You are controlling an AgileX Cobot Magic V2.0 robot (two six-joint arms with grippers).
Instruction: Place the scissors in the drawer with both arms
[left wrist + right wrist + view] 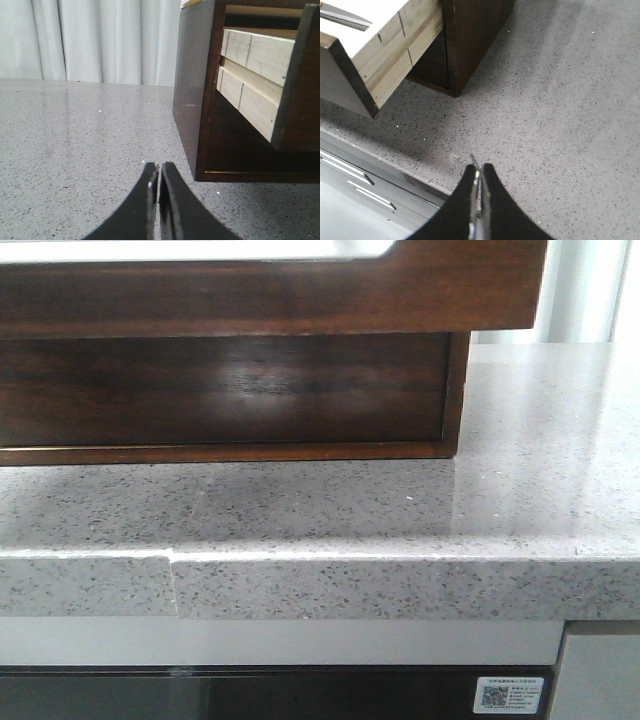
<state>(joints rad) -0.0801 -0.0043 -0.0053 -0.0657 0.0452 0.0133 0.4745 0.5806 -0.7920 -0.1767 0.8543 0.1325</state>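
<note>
Speckled grey stone countertop (520, 490) runs wide and bare past both grippers, its front edge dropping to a cabinet face. White curtains (100, 40) hang behind. Left gripper (159, 172) has its fingers pressed together, holding nothing; right gripper (479, 172) likewise. The drawer (355, 55) stands pulled out from the dark wooden cabinet (192, 85), well ahead of the right fingertips, something metallic showing inside.
</note>
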